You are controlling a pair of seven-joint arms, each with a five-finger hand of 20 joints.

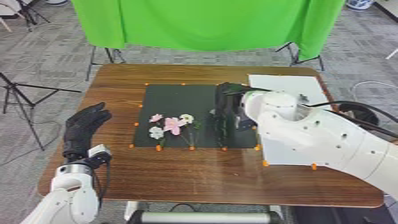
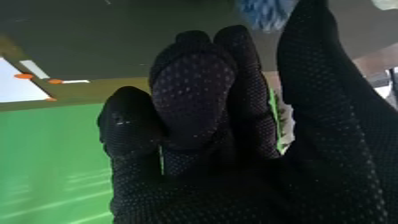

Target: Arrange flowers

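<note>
Right hand blocks the black mat's right part; left hand left of it, white sheet right; both hands' fingers bent.

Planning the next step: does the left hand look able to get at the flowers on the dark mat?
Probably yes; nothing seems to stand between the left hand and the flowers, and the right hand is beyond them.

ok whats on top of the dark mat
Pink flowers and white flowers lie left on the mat; a fluffy blue thing shows against it. The right hand covers a strip, so anything beneath is hidden.
</note>
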